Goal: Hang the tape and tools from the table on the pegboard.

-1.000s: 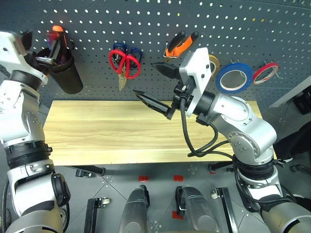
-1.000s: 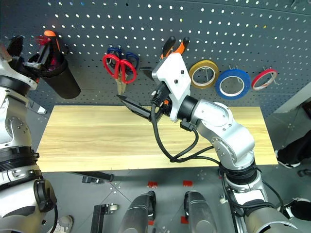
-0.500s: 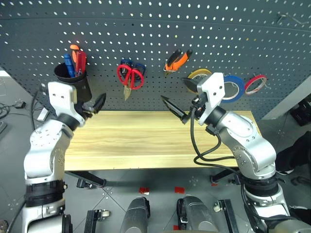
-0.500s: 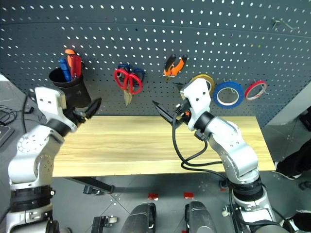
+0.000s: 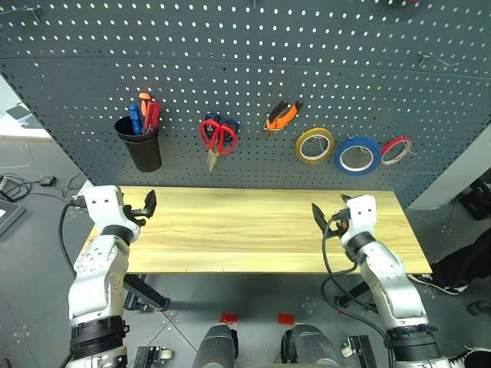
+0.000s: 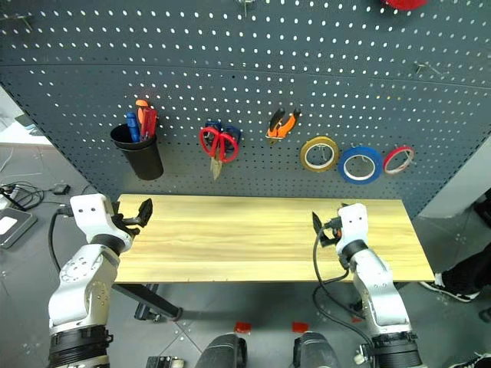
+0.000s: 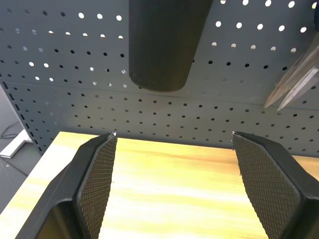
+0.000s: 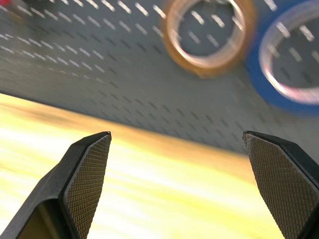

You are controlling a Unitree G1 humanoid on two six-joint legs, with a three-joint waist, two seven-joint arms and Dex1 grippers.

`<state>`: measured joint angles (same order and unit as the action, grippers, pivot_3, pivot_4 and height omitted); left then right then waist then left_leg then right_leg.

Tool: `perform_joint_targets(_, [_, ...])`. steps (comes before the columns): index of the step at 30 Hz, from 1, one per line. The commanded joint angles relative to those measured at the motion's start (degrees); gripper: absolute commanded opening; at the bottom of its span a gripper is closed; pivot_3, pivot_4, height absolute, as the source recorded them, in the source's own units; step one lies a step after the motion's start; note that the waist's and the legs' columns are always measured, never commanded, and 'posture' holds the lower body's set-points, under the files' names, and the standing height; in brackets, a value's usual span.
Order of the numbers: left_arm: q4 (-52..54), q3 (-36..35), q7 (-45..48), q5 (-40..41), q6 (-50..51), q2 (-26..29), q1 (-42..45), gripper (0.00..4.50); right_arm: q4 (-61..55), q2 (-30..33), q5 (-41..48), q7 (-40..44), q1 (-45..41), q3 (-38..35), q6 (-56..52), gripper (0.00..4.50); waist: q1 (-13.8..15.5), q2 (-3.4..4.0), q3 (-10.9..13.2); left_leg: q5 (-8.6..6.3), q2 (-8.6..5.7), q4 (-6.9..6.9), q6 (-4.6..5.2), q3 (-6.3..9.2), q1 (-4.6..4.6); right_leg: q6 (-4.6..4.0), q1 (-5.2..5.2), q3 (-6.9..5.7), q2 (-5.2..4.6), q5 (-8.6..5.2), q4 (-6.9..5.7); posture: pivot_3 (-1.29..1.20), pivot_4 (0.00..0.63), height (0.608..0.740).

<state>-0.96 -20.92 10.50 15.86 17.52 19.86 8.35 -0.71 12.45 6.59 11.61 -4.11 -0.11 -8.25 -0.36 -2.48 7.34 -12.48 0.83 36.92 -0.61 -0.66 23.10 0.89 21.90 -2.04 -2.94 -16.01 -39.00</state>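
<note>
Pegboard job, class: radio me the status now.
Left hand, right hand: open, holding nothing, low over table. Blue tape, red scissors, pliers hang on pegboard. Nothing in the way.

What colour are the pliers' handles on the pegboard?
Orange and black; the pliers show best in the left eye view.

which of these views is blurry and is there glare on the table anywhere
Right wrist view: smeared by motion, the yellow-gold ring and blue tape soft. Left wrist view: sharp on the fingers, bright glare washing the table. Eye views: sharp, evenly lit.
</note>
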Motion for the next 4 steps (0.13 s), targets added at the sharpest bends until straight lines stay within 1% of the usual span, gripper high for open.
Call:
perform_joint_targets(1, [-1.76,-0.66,-1.56,-0.84,-3.87,-1.18,0.35,3.87,4.88,0.06,-1.83,-2.49,-0.12,-2.68,4.87,4.5,-0.01,0.16,-0.53,0.0,0.0,-0.01,0.0,0.0,-0.15,-0.02,-0.17,0.0,0.0,-0.01,0.01,-0.03,0.041,0.74])
perform_joint_targets(4, [-3.36,0.53,-2.3,-3.22,-7.1,-1.37,-0.5,3.87,7.82,0.49,-2.67,-2.38,-0.06,-2.78,6.98,4.5,-0.13,0.19,-0.83,0.0,0.01,-0.02,0.0,-0.02,-0.25,-0.03,-0.26,0.04,0.03,-0.02,0.01,-0.04,0.032,0.74])
